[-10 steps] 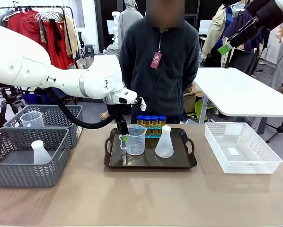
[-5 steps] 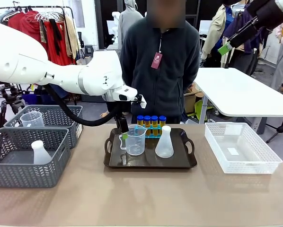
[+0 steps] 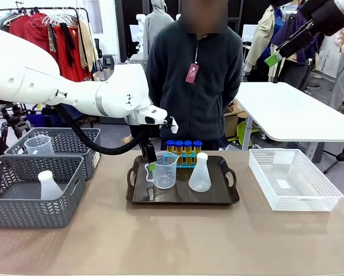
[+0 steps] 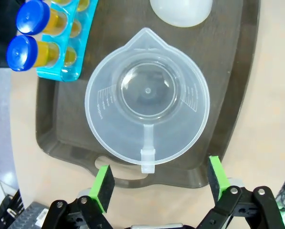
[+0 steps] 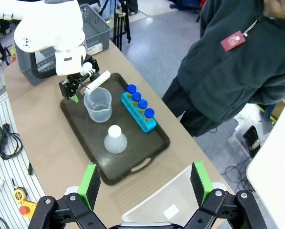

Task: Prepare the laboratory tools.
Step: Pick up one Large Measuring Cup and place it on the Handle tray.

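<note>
Over tray edge point(image 4: 133, 174), left tool point(image 4: 157, 179) spread, straddling beaker handle point(image 4: 148, 152)

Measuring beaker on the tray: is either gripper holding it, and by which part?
Neither. The left gripper is open astride the measuring beaker handle without gripping; the right gripper is open, high above.

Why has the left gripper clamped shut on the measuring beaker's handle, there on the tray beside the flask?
It hasn't clamped. In the left wrist view the left gripper is open, its green pads either side of the measuring beaker handle, apart from it. The beaker does stand on the tray beside the flask.
</note>
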Robot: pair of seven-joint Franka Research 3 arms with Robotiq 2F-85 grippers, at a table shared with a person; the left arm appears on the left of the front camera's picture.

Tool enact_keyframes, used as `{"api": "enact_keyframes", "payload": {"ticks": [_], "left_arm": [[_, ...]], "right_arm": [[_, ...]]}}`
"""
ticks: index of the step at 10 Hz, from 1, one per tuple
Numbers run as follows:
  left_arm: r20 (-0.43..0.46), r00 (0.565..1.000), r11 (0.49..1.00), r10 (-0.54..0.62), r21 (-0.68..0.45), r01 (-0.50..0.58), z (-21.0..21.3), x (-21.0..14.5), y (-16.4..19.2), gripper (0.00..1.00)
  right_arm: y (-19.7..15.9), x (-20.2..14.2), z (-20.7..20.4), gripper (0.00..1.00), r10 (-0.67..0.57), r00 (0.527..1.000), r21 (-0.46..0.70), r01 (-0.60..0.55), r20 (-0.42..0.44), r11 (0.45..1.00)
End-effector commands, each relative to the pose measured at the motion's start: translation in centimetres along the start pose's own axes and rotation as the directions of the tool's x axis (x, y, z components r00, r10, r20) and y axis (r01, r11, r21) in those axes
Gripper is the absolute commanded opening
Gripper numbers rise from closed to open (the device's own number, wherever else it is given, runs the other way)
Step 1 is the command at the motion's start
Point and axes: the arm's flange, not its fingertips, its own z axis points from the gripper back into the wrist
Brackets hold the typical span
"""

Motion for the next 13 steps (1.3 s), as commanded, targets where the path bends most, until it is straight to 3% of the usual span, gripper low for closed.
{"api": "enact_keyframes", "payload": {"ticks": [1,6,8,13], "left_arm": [[0.029,1.0,1.0,-0.01,-0.028,0.011,3.4,-1.3,-0.8,1.0],[0.181,0.983,0.999,0.004,-0.04,0.003,12.9,-4.7,-1.5,1.0],[0.297,0.955,1.0,-0.005,-0.017,0.011,16.9,-5.8,-1.3,1.0],[0.448,0.886,0.993,-0.117,0.031,0.115,26.1,-6.9,-0.1,1.0]], "right_arm": [[0.0,0.0,0.1,1.0,0.007,1.0,0.004,-0.007,0.006,1.0],[0.0,0.0,0.1,1.0,0.007,1.0,0.004,-0.007,0.006,1.0],[0.0,0.0,0.1,1.0,0.007,1.0,0.004,-0.007,0.006,1.0],[0.0,0.0,0.1,1.0,0.007,1.0,0.004,-0.007,0.006,1.0]]}}
